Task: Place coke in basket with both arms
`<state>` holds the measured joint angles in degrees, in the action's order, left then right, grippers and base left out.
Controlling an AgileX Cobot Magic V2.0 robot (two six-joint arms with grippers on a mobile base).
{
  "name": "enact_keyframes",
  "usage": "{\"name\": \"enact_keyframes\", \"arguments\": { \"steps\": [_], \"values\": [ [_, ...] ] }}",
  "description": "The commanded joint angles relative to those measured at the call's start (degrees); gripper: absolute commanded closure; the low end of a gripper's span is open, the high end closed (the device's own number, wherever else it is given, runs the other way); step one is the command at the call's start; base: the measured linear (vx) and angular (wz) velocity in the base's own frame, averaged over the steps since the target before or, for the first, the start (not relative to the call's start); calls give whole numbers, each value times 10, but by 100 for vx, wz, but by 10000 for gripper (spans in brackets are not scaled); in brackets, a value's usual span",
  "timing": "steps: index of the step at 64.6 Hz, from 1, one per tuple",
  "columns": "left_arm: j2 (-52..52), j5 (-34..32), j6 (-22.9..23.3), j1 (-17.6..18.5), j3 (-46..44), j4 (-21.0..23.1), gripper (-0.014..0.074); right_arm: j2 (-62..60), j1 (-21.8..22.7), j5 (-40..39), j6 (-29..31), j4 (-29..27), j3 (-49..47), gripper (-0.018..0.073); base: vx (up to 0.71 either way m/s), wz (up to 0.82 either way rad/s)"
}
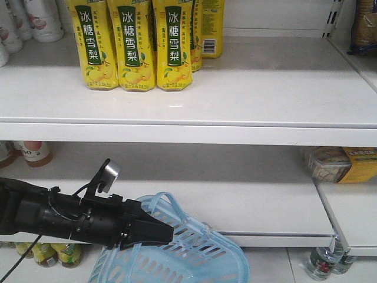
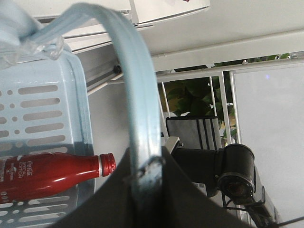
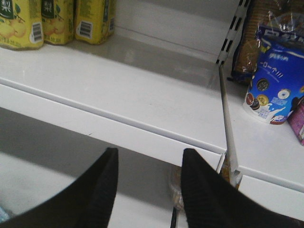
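Here, the left gripper [image 1: 168, 234] comes in from the left side in the front view and holds one loop handle [image 2: 137, 95] of the pale blue basket [image 1: 194, 259]. From the left wrist view, the handle runs into the black jaws, which are pressed together on it. The basket hangs low, in front of the lower white shelf [image 1: 235, 200]. Inside it the coke [image 2: 47, 173] lies on its side against the slotted wall, its red cap [image 2: 107, 164] pointing out toward the rim. The right gripper [image 3: 149, 178] is seen only in its own wrist view: its two black fingers [image 3: 102, 185] stand spread apart with nothing between them, facing a bare white shelf edge. Yellow drink bottles [image 1: 135, 47] stand in a row on the upper shelf, and a blue snack bag [image 3: 278, 80] sits in the next bay.
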<state>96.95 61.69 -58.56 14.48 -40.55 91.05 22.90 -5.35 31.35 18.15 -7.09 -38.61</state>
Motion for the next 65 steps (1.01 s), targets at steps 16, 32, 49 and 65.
{"name": "enact_keyframes", "arguments": {
  "steps": [16, 32, 49, 65],
  "values": [
    [-26, 60, -10, 1, -16, 64, 602, -82, 2, 42, -3, 17, -14, 272, 0, 0],
    [-26, 60, -10, 1, -16, 64, 602, -203, 2, 24, -72, 17, 105, 272, 0, 0],
    [-26, 58, -10, 1, -16, 59, 602, -222, 1, -22, -103, 17, 213, 272, 0, 0],
    [-26, 57, -10, 1, -16, 60, 602, -215, 1, -101, -101, 8, 254, 272, 0, 0]
  ]
}}
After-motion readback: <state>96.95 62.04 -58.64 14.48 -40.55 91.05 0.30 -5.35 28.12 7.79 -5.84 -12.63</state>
